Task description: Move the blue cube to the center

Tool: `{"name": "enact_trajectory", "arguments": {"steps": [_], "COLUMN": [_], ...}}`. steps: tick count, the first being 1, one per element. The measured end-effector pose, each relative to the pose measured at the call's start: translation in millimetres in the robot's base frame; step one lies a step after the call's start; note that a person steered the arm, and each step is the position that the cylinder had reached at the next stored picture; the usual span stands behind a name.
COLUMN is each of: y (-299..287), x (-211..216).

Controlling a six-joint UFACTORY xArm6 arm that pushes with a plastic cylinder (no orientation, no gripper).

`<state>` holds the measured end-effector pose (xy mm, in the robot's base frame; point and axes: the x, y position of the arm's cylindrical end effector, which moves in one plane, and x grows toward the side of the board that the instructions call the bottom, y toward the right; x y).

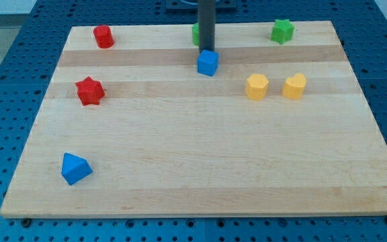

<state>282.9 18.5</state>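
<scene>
Blue cube [207,62] — small, flat on the board, near the view's top, just above centre

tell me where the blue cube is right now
The blue cube sits near the view's top centre, just below my tip, left of the yellow blocks.

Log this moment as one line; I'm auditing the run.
my tip: at blue cube, top side | cube: above centre | phase: pushing down-view

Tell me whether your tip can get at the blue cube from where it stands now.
Probably yes. My tip stands right at the blue cube, on its side toward the view's top, with nothing between them. The green block behind the rod is off the path, and the board toward the view's bottom lies open.
</scene>
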Motion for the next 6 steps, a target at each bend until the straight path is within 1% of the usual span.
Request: {"name": "enact_trajectory", "arguments": {"steps": [1,3,4,6], "y": [7,-2,-15,-17], "x": [1,17,30,68]}}
